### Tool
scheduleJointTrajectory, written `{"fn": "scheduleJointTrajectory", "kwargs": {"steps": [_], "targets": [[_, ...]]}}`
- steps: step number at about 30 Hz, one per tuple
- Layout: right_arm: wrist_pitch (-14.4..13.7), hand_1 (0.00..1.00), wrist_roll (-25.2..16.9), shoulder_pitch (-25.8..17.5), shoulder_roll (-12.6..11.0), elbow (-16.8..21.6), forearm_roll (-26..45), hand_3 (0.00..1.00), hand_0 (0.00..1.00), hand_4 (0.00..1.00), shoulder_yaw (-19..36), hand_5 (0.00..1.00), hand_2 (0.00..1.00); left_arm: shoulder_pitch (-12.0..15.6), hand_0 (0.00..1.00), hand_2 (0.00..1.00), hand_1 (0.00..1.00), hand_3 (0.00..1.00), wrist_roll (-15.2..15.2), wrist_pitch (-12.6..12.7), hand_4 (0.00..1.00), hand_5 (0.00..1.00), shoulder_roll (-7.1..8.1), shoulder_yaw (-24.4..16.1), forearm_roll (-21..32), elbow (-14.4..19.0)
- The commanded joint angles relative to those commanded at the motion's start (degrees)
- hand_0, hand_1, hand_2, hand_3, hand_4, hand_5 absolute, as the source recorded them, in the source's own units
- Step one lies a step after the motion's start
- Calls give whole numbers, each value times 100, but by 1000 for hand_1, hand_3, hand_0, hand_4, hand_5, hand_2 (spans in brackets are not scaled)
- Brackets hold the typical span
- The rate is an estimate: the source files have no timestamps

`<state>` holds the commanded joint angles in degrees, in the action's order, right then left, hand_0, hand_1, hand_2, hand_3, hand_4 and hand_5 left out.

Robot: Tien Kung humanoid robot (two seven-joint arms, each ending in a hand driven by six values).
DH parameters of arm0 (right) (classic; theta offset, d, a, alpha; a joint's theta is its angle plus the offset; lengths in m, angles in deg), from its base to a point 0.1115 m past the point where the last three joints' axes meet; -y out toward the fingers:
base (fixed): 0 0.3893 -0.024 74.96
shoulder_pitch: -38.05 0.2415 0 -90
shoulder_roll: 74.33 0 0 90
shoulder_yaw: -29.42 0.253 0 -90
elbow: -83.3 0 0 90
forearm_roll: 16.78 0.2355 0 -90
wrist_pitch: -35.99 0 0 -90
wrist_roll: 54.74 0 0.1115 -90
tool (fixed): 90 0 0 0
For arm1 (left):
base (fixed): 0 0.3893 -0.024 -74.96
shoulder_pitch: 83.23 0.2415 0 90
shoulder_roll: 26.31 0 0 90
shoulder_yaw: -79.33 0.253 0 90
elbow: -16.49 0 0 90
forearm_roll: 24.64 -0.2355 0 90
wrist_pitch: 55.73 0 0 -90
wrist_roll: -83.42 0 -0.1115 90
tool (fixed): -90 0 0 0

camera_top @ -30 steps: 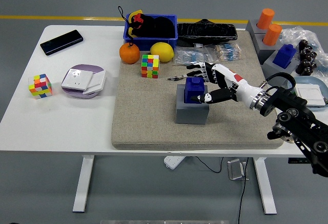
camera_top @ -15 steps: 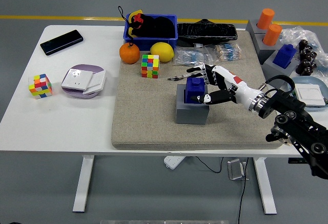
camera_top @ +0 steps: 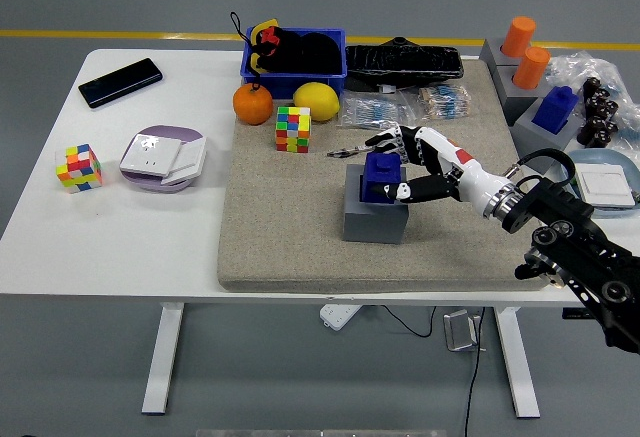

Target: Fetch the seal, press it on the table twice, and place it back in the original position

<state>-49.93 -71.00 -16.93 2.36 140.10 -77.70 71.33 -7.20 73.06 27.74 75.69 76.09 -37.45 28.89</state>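
Observation:
The blue seal [camera_top: 379, 175] stands upright on its grey block base [camera_top: 374, 215] in the middle of the beige mat [camera_top: 290, 227]. My right hand [camera_top: 392, 165] reaches in from the right and straddles the seal. Its fingers [camera_top: 385, 139] are spread just behind the seal's top, and the thumb [camera_top: 402, 192] lies by its front right side. The seal still rests on the base. My left arm is out of view.
Behind the seal lie a Rubik's cube [camera_top: 293, 128], an orange [camera_top: 253, 104], a lemon [camera_top: 316, 100], a blue bin [camera_top: 294, 57] and packets [camera_top: 400, 107]. At the right stand orange seals [camera_top: 525, 52] and another blue seal [camera_top: 556, 109]. Left of the mat are a phone [camera_top: 120, 82], a plate [camera_top: 162, 157] and a cube [camera_top: 79, 167].
My right arm has edged left toward the seal, and the fingers have lowered closer behind its top. The seal has stayed on its base.

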Motion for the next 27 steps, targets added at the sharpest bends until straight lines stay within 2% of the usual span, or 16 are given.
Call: {"fn": "scheduleJointTrajectory", "kwargs": {"steps": [1, 17, 27], "targets": [[-16, 470, -11, 2, 2, 1, 7, 529, 581, 793, -8, 2, 482, -2, 724, 684, 696, 755, -1, -1, 711, 243, -2, -3, 0, -1], [-19, 468, 64, 31, -45, 101, 53, 529, 584, 800, 6, 2, 479, -5, 724, 684, 695, 756, -9, 1, 711, 243, -3, -9, 26, -7], [166, 472, 246, 130, -336, 487, -22, 531, 590, 769, 313, 2, 485, 11, 724, 684, 695, 756, -13, 3, 712, 244, 9, -62, 37, -16]]}}
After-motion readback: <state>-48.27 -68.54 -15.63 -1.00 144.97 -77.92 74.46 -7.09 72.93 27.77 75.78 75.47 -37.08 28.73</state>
